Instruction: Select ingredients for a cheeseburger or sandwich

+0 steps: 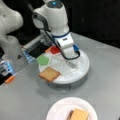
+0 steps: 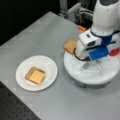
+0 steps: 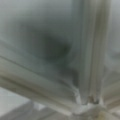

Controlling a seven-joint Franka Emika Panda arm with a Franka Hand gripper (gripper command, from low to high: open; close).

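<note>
Reaching down into the white divided tray (image 1: 83,67), the pincer (image 1: 72,63) sits low over the dividers near the tray's centre; whether its fingers are apart or together cannot be told. In both front views the arm's white and blue wrist covers much of the tray. Just beside the pincer, toward a front view's left, lie a green lettuce piece (image 1: 42,60) and a red disc (image 1: 54,49) in their compartments, and a tan bread square (image 1: 49,74) rests over the tray's near rim. Well apart from the pincer, on the grey tabletop (image 2: 37,37), a white paper plate (image 2: 47,66) carries another bread square (image 2: 29,72) with a yellow cheese square (image 2: 37,76) on top. The wrist view shows only blurred white dividers (image 3: 92,50) close up.
</note>
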